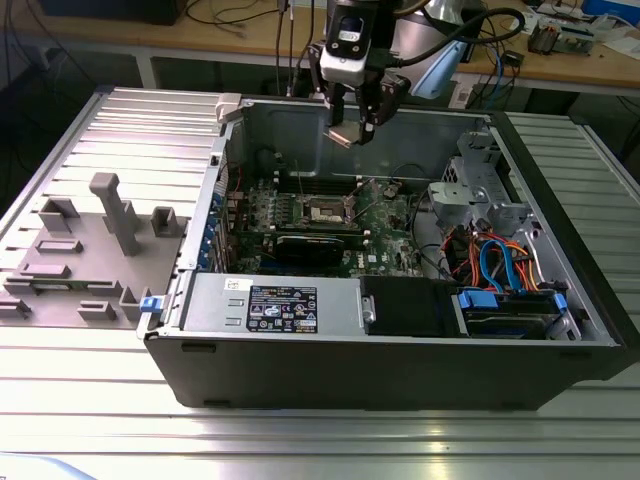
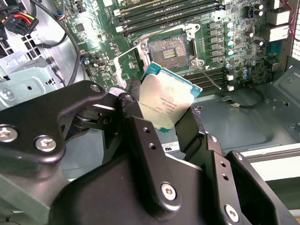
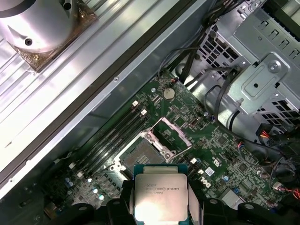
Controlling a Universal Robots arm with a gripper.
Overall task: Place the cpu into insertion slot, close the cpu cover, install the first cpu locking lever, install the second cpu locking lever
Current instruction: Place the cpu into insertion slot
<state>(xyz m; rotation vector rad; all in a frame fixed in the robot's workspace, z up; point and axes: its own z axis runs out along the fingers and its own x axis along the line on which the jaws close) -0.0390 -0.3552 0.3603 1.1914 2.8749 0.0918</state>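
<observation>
Electronics lab: open computer case (image 1: 350,370), cable-strewn workbench (image 1: 250,45) behind.

Satiny silver-grey metal tops the small square cpu (image 2: 166,101), its board edge teal, against the matt black metal fingers (image 2: 140,136) of the gripper (image 2: 163,108). The thin cpu cover (image 3: 183,139) is bare bright metal. The green circuit board (image 1: 390,215) looks glossy, the grey sheet-metal computer case (image 1: 280,125) dull and the ribbed aluminium table (image 1: 90,420) softly sheened.

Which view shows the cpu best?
The first wrist view: the cpu faces the camera nearly squarely, metal top plain, held in the gripper. The second wrist view shows it tilted, seen at a slant. In the exterior view it is a small pale square at the gripper's tip.
</observation>
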